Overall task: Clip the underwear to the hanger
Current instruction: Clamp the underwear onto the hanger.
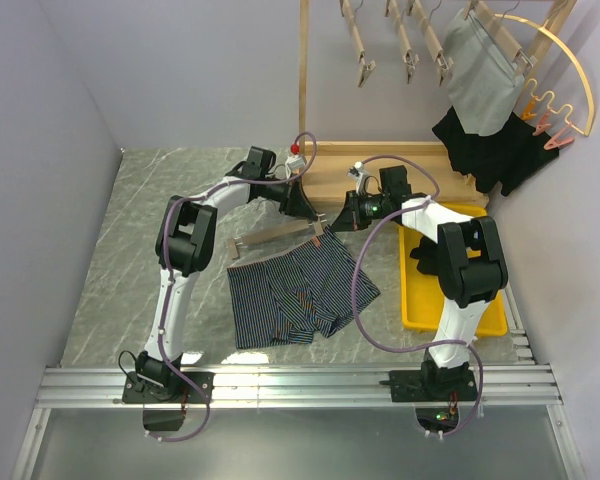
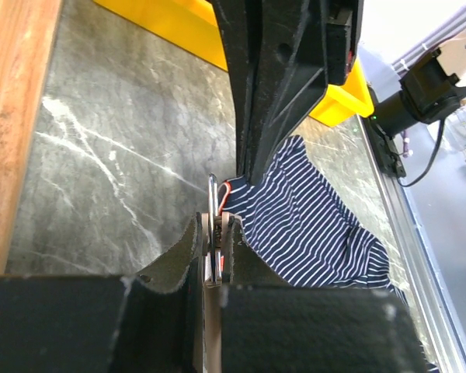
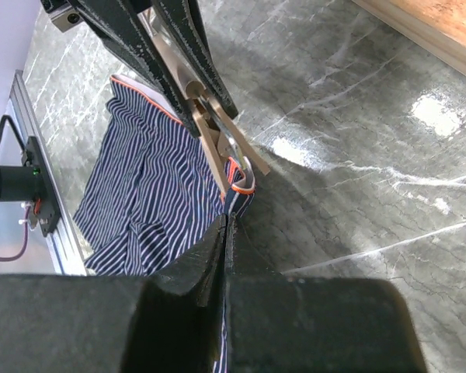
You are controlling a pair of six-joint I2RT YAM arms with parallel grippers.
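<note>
My left claw (image 1: 310, 215) comes down on the right end of the hanger (image 1: 270, 238), which is held up, slightly slanted, above the grey marbled surface (image 1: 130, 230). The jaws are almost together, squeezed on the clip (image 3: 217, 140) at that end, so the wooden peg and its wire spring sit between my pads. The rest of the hanger runs off to the left of that grip.

Just on the near side of the hanger, the navy striped underwear (image 1: 295, 290) is spread out on the surface. Its waistband lies along the hanger and its legs point back toward my bases. The waistband's right corner, edged in orange, is lifted off the surface and sits at the mouth of the clip. I cannot tell whether the clip has actually bitten onto it.

My right claw (image 3: 226, 233) meets the same end of the hanger from the right, nearly tip to tip with my left. Its jaws are pressed fully together, pinching the striped fabric just below the raised corner.

To the right of the hanger a yellow tray (image 1: 488, 315) rests on the surface, partly under my right arm. Behind the hanger and further right stands a wooden rack (image 1: 303, 70). A grey garment (image 1: 477, 70) hangs from it, with a black garment (image 1: 490, 150) below.
</note>
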